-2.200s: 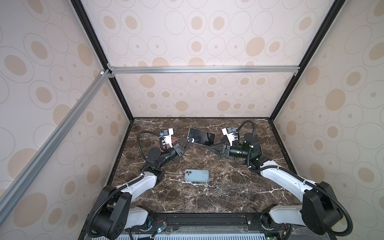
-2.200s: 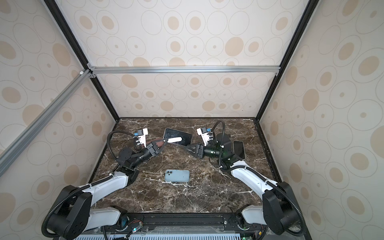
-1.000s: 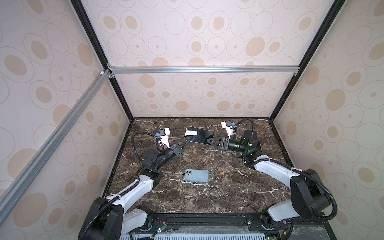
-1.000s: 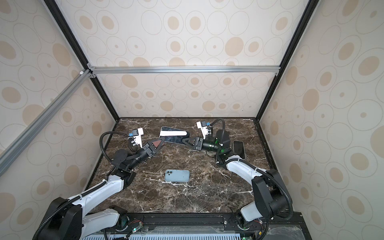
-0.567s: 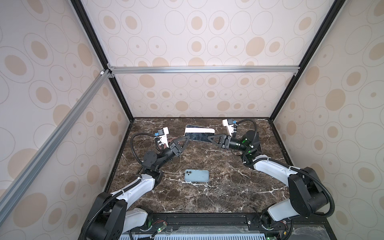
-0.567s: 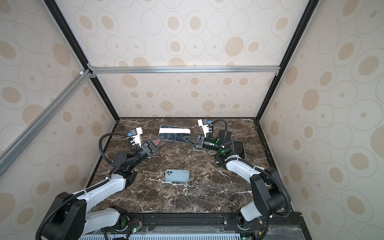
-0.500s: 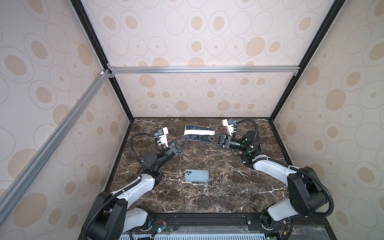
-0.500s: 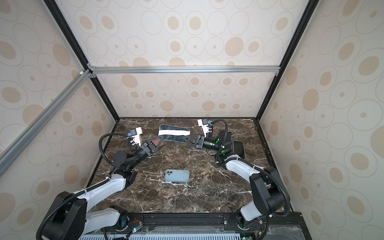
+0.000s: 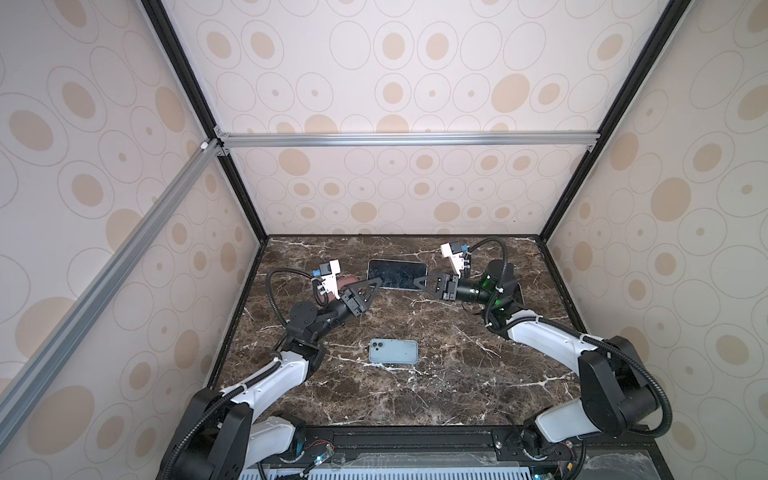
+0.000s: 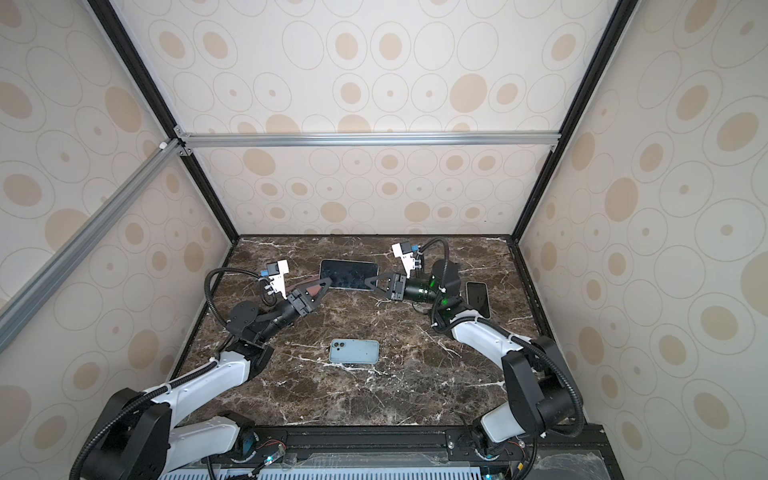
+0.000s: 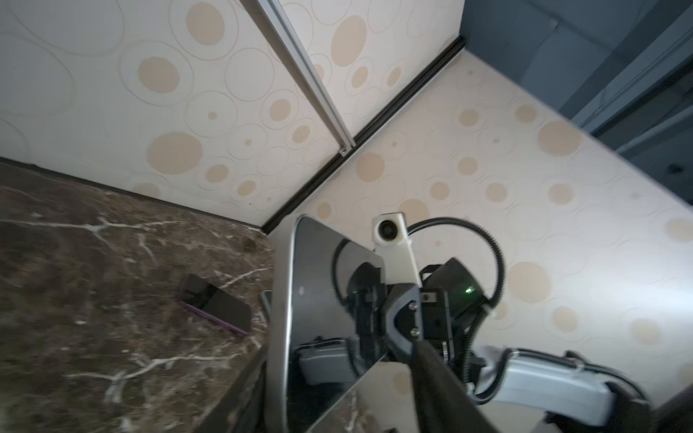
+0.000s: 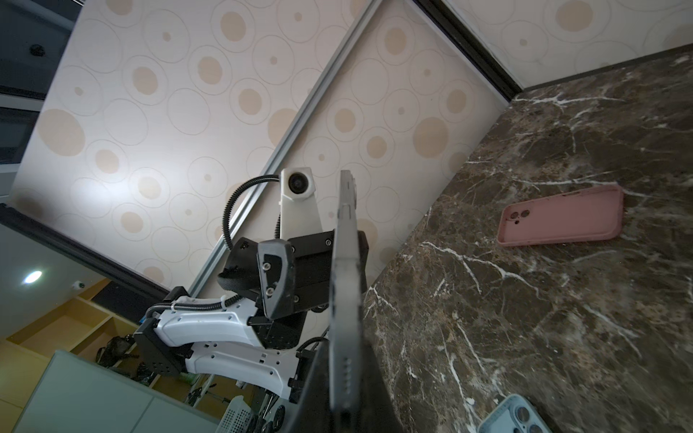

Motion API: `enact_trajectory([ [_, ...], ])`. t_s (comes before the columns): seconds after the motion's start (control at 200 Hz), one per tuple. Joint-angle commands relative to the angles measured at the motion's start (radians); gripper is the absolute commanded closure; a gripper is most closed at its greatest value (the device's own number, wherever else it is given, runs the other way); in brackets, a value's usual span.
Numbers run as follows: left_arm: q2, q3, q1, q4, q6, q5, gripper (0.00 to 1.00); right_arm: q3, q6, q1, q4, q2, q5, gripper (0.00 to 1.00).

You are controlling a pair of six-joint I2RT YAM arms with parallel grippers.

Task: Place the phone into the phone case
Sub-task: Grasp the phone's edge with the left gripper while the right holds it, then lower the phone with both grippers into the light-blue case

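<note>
Top views first, since both show the whole setup. The phone (image 9: 397, 274) is a thin rectangle with rounded corners and a glossy black glass face that picks up smudgy reflections. It's held up off the table (image 9: 457, 374) toward the back, with the screen facing up at the camera. The tabletop is polished dark brown marble with white veins.

The right gripper (image 9: 422, 282) is pinched tight on the phone's right-hand end. The left gripper (image 9: 371, 286) sits at the other end with its jaws apart. In the right wrist view one of its fingers (image 12: 275, 277) stands clear of the phone's grey, metal-looking side band. The other finger is hidden behind the phone, so I can't tell if it's touching.

The pink case (image 12: 562, 215) is a matte, soft-looking shell with little camera cut-outs. It lies flat on the marble just behind the left gripper.

Nearer the front there's a light blue slab (image 9: 393, 351) with camera lenses, and I honestly can't tell if it's a case or a phone. A purple-edged phone (image 10: 478, 297) lies by the right arm.
</note>
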Motion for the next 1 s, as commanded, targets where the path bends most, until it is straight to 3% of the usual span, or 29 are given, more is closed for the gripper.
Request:
enact_trajectory([
  [0.0,-0.061,0.030,0.006,-0.261,0.152,-0.037,0.23,0.049,-0.105,0.002,-0.155,-0.061,0.054,1.00],
  [0.18,-0.102,0.039,0.006,-0.510,0.271,-0.106,0.04,0.058,-0.223,0.001,-0.391,-0.091,0.124,1.00],
  [0.36,-0.105,0.042,0.006,-0.676,0.346,-0.165,0.03,0.045,-0.261,0.001,-0.486,-0.098,0.137,1.00],
  [0.785,-0.101,-0.055,0.006,-0.841,0.401,-0.212,0.15,-0.022,-0.284,0.045,-0.693,-0.066,0.220,1.00],
  [0.99,-0.069,-0.101,0.005,-0.828,0.374,-0.192,0.27,-0.058,-0.249,0.096,-0.697,-0.037,0.244,1.00],
])
